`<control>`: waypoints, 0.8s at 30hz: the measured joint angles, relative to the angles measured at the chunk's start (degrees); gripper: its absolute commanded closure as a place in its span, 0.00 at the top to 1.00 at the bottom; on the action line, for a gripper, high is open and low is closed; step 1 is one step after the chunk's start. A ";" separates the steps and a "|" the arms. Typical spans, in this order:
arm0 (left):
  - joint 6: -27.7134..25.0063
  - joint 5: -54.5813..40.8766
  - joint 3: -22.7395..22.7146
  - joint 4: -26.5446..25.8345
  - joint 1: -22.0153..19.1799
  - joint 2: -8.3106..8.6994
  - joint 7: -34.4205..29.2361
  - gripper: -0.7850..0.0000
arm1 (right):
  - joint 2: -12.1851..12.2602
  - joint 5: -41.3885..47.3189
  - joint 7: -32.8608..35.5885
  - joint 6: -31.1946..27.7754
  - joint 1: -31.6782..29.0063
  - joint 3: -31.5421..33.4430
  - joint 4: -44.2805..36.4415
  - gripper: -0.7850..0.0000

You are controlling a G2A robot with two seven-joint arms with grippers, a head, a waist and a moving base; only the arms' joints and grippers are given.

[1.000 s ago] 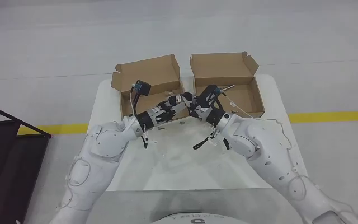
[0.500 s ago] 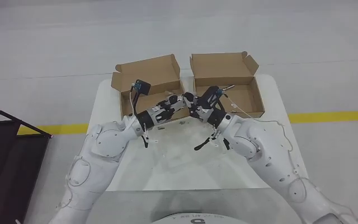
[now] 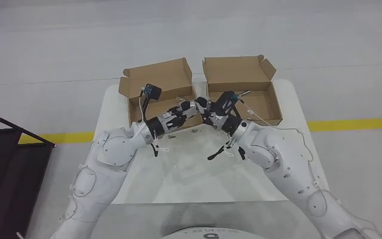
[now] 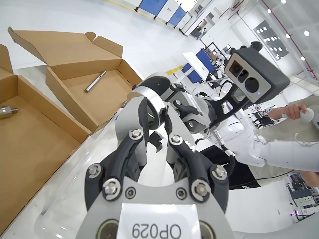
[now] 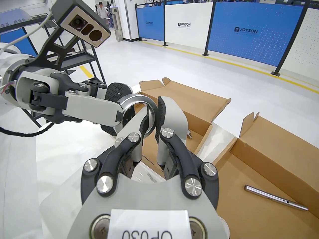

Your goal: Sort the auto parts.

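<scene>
Your right gripper [image 5: 150, 115] pinches the wall of the shiny silver metal ring [image 5: 136, 100], and your left gripper [image 4: 155, 121] clamps the same ring opposite. In the top view they meet mid-frame above the white table [image 3: 191, 173], at the gap between the left open brown cardboard box [image 3: 158, 77] and the right open brown cardboard box [image 3: 239, 69]. A thin steel rod [image 5: 275, 197] lies in the right one.

your top cam looks down at a slant on the table [image 3: 179, 173] from above the arms, fairly far off. each wrist cam sits v. close behind its own fingers, left gripper [image 4: 155, 118] & right gripper [image 5: 153, 115] facing each other. all 3 views share the metal ring [image 5: 134, 99], left box [image 3: 156, 83] & right box [image 3: 262, 104].
</scene>
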 measured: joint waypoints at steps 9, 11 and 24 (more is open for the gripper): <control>-0.40 -1.57 -0.89 0.52 -0.30 0.22 -0.06 0.00 | -0.46 -0.15 0.44 0.03 0.31 0.24 0.07 0.82; -0.51 -1.61 -1.15 0.53 -0.27 0.28 0.11 0.00 | -0.54 -0.18 0.33 0.07 0.18 0.46 -0.10 1.00; 0.11 -1.53 -2.30 1.87 -1.77 0.42 2.31 0.00 | 0.43 4.71 -9.25 -4.37 -7.23 9.81 -3.68 1.00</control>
